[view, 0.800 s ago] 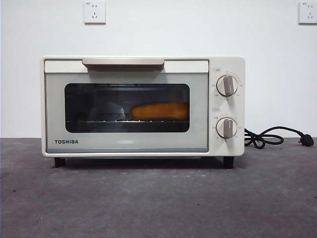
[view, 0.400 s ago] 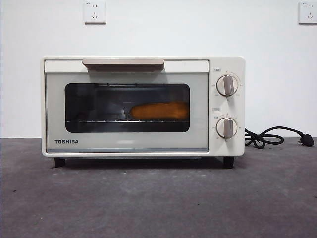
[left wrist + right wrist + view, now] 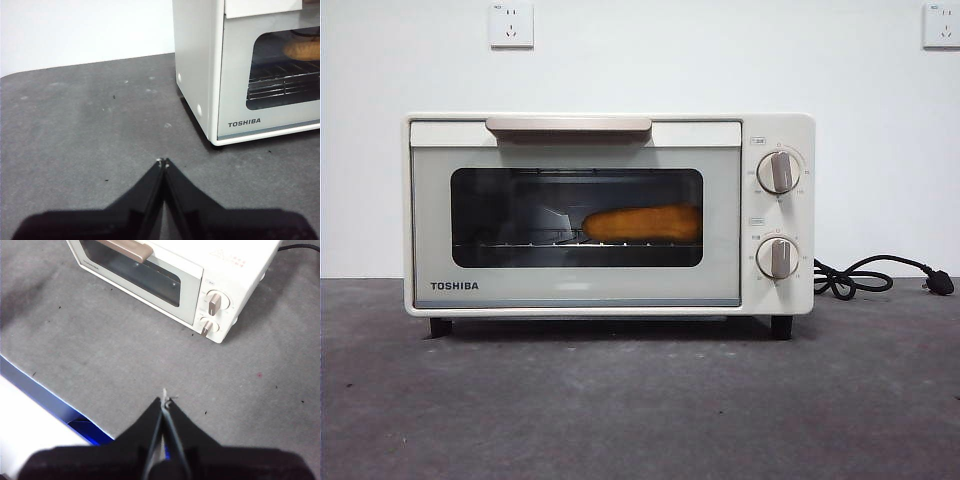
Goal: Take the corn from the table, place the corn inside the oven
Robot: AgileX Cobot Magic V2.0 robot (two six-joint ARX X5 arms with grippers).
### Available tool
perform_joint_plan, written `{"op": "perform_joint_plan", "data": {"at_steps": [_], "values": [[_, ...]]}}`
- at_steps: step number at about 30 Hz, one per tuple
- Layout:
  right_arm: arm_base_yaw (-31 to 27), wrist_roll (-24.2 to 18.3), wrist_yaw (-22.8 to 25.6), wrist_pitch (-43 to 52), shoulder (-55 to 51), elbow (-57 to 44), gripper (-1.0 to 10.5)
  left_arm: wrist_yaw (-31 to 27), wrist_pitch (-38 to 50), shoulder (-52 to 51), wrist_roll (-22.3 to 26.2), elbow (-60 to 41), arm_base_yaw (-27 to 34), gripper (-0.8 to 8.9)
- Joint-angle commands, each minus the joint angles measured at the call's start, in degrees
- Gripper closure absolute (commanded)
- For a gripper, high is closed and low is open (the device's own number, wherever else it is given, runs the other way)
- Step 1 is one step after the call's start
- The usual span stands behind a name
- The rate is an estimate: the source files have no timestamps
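Behind the cream-white oven (image 3: 608,214)'s shut glass door, we see the yellow-orange corn cob (image 3: 642,223) lying crosswise; both grippers, left (image 3: 163,162) and right (image 3: 165,399), hang back with jaws closed, empty, over the grey counter (image 3: 640,400).

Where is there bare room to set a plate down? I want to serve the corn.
Bare table runs in front of the oven, and past its TOSHIBA end. Tighter by the knobs, where the power cord lies. The corn sits inside.
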Motion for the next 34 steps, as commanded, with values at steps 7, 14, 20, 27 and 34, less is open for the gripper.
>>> {"op": "perform_joint_plan", "data": {"at_steps": [7,14,20,27,34], "values": [[0.17,-0.24,1.46,0.44,-0.04,-0.46,9.6,0.07,0.31,0.87,-0.39,-0.44,0.2,8.17],[-4.94,-2.27,10.73,0.31,-1.97,-0.46,9.6,0.07,0.28,1.86,-0.39,-0.44,0.2,8.17],[-17.03,-9.94,-0.79,10.45,-8.48,-6.38,9.6,0.07,0.31,2.8,-0.39,-0.44,0.2,8.17],[-33.16,-15.34,-20.24,39.3,-25.35,-32.39,9.6,0.07,0.28,3.63,-0.39,-0.44,0.2,8.17],[-43.01,-15.26,-27.85,59.82,-37.4,-56.08,9.5,0.07,0.28,3.63,-0.39,-0.44,0.2,8.18]]}}
